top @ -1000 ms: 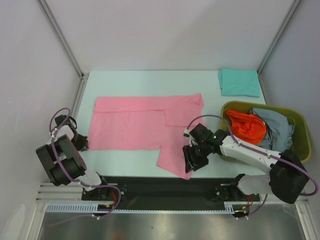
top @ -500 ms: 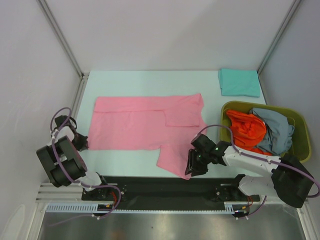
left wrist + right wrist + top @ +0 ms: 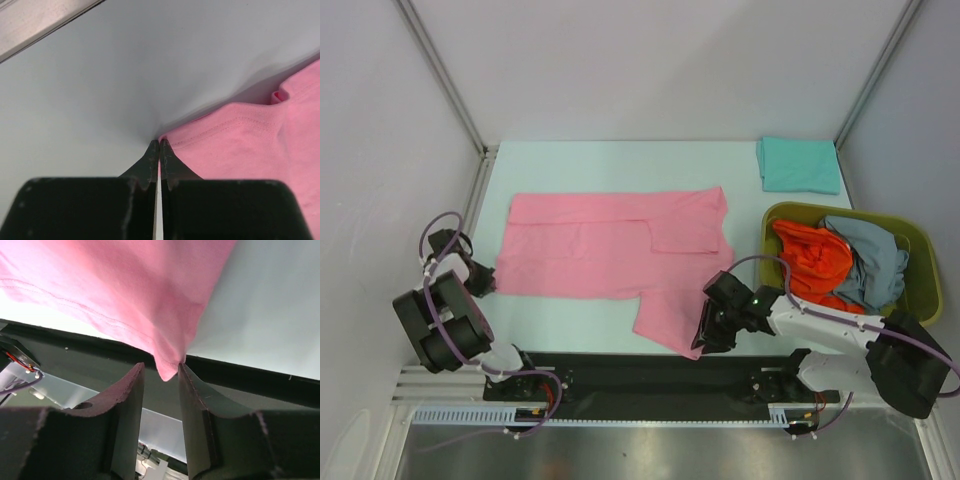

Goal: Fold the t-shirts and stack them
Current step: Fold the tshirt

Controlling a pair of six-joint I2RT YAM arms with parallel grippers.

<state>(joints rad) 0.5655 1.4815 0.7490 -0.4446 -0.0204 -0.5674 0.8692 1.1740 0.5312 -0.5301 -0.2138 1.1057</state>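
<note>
Right gripper fingers are spread, straddling the pink t-shirt's near corner, unclamped | gripper is seen lowered toward the front edge over the last second | left gripper is pressed shut on the left hem | shirt lies flat mid-table | a corner pinch is judged imminent

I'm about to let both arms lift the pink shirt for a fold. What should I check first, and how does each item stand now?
1. Left gripper shut at the pink shirt corner: cloth actually pinched, cannot tell.
2. Right gripper closed on the near corner: not ok, fingers apart around the cloth tip.
3. Shirt lying flat: ok.
4. Teal shirt clear of the fold: ok.
5. Basket clear of the right arm: cannot tell.
</note>
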